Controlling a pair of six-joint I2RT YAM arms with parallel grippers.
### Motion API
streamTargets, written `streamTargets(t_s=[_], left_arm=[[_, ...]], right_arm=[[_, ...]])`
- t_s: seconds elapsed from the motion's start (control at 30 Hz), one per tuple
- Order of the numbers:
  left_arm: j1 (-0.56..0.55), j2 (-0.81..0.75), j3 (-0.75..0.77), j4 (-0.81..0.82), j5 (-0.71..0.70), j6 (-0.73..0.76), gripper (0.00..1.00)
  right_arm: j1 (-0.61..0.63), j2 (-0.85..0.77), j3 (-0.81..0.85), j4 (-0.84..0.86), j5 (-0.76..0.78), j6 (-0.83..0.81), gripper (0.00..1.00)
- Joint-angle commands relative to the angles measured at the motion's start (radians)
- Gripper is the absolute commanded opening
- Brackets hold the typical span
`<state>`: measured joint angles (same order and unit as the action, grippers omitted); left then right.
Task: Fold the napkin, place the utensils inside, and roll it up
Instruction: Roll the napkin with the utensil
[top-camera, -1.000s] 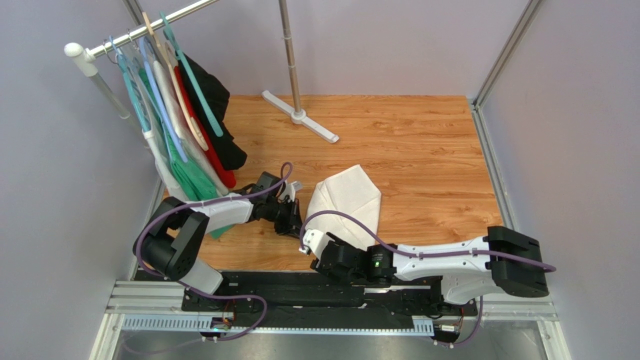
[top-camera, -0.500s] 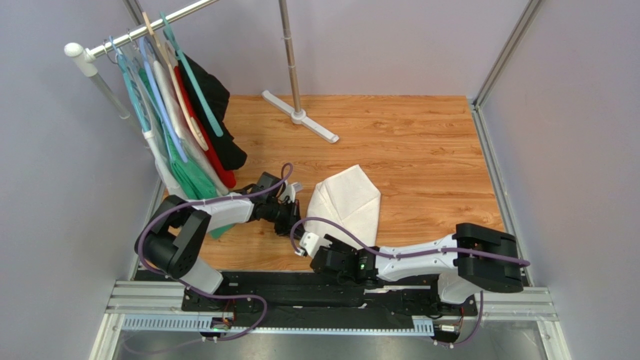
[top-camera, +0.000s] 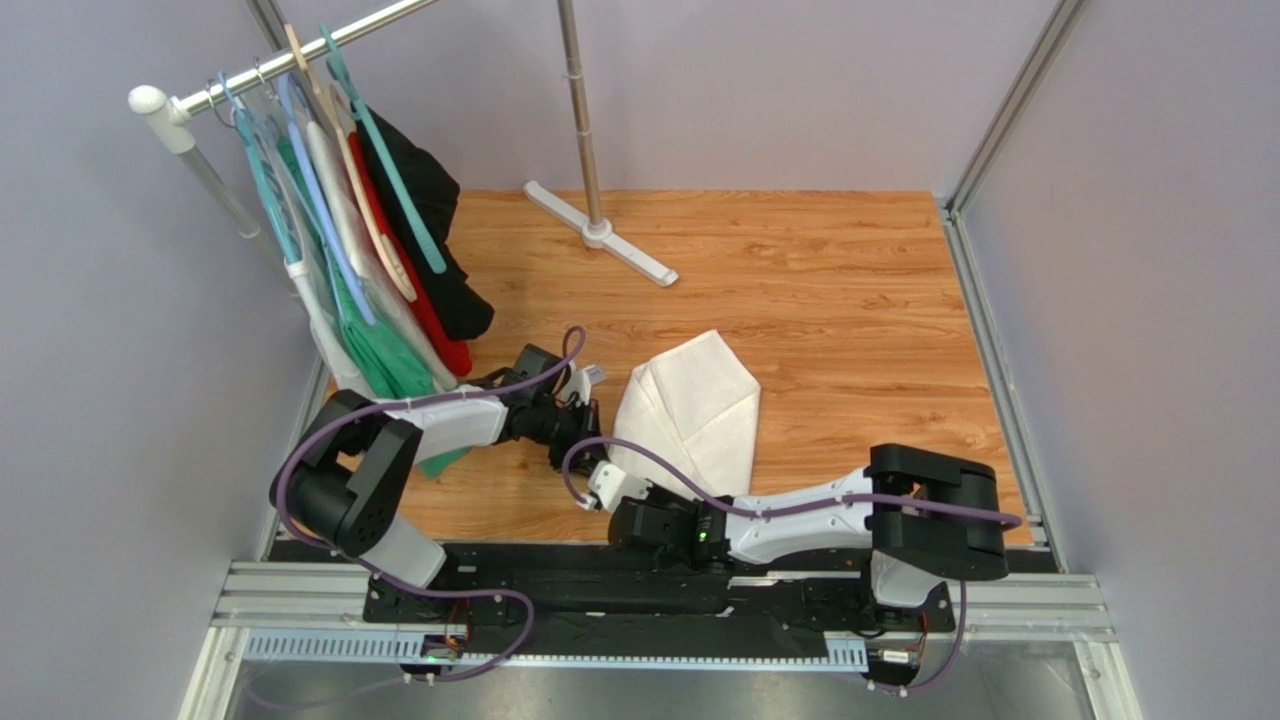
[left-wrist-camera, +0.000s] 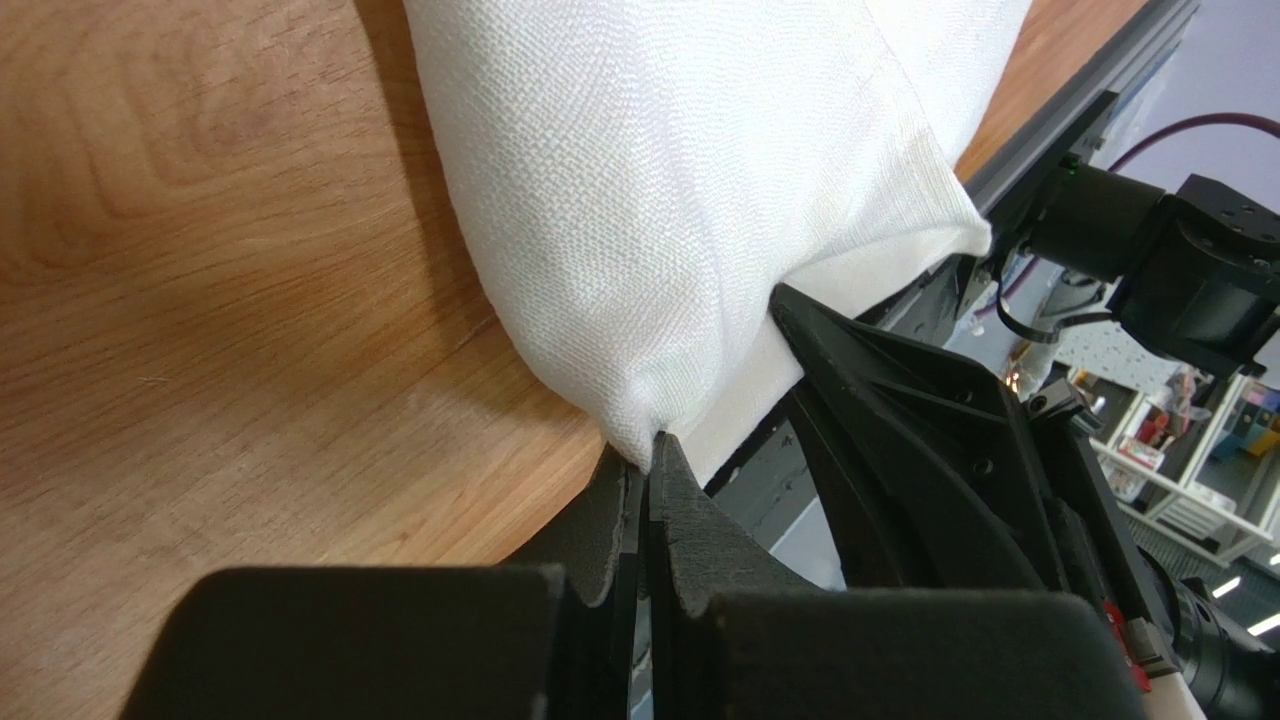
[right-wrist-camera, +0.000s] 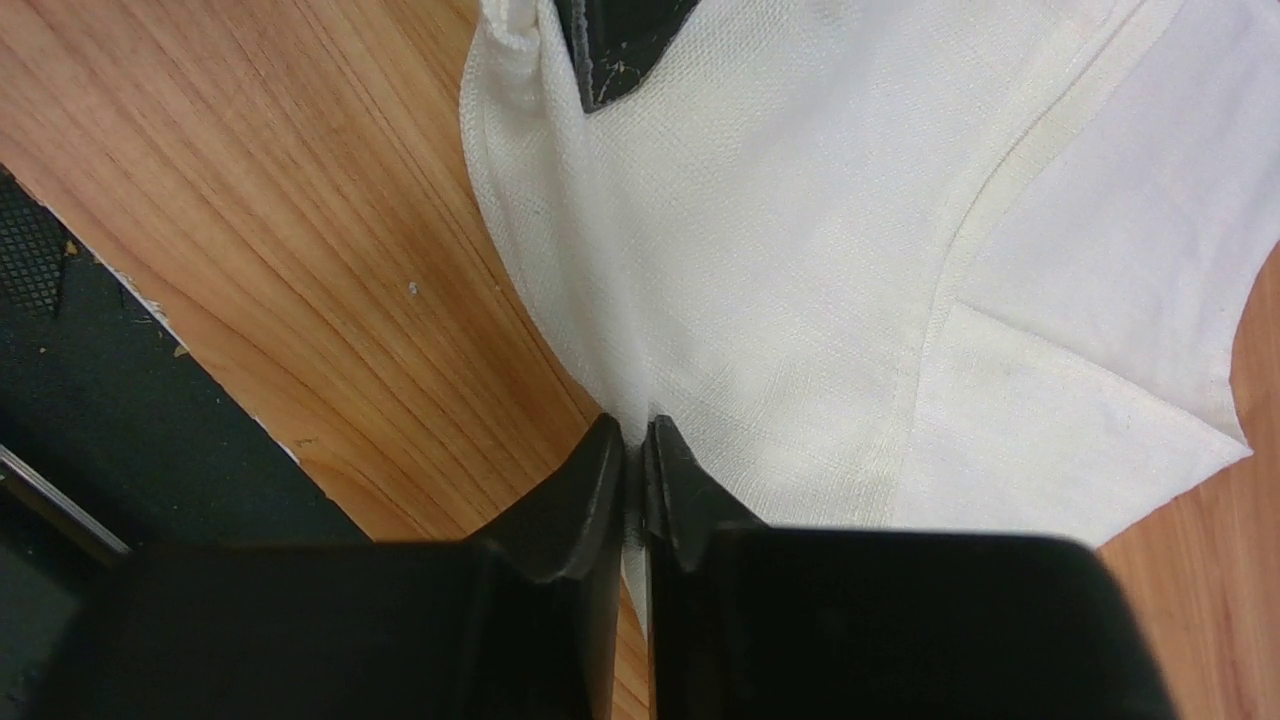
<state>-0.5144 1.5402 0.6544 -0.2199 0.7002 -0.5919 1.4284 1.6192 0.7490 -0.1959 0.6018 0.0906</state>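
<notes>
The white napkin (top-camera: 694, 402) lies folded and slightly wrinkled on the wooden table. My left gripper (top-camera: 583, 435) is at its near-left corner, and in the left wrist view the jaws are shut on that corner of the napkin (left-wrist-camera: 676, 195). My right gripper (top-camera: 607, 483) sits just in front of it, at the cloth's near edge. In the right wrist view its jaws are pinched together on the napkin's (right-wrist-camera: 842, 225) hem, and one of the left gripper's fingers (right-wrist-camera: 616, 45) shows at the top. The utensils are out of view.
A clothes rack with several hangers and garments (top-camera: 361, 225) stands at the back left. Its pole foot (top-camera: 601, 233) rests on the table's far middle. Grey walls close in both sides. The black base rail (top-camera: 601, 578) runs along the near edge.
The right arm has swung left and lower, and its gripper has gone from open to closed on the napkin's near edge. The left gripper has kept its hold without moving.
</notes>
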Motion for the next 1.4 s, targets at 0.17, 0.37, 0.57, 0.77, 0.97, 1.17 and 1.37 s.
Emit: streamTargets(t_s=[0.17,0.37,0.57,0.77,0.97,1.17,1.37], left_arm=[[0.01,-0.037,-0.002,-0.009,0.012,0.015,0.32],[0.056,-0.182,-0.028,-0.053,-0.062,0.011,0.7],[0.091,-0.405,-0.07,-0.139,-0.192,0.006,0.79],[0.091,-0.615,-0.166,-0.087,-0.304,-0.035,0.79],[0.01,-0.831,-0.285,0.02,-0.459,0.007,0.75],[-0.128,-0.905,-0.335,0.198,-0.514,0.085,0.74],[-0.222,-0.795,-0.312,0.379,-0.502,0.266,0.72]], right_arm=[[0.004,0.056,0.042,-0.074,-0.109,0.017,0.0],[-0.023,0.056,0.081,-0.135,-0.261,0.04,0.0],[-0.109,-0.039,0.066,-0.148,-0.43,0.06,0.0],[-0.252,-0.093,0.067,-0.152,-0.67,0.023,0.0],[-0.393,-0.055,0.105,-0.201,-0.868,-0.026,0.0],[-0.497,-0.009,0.141,-0.226,-1.048,-0.041,0.0],[-0.569,0.062,0.207,-0.296,-1.18,-0.066,0.0]])
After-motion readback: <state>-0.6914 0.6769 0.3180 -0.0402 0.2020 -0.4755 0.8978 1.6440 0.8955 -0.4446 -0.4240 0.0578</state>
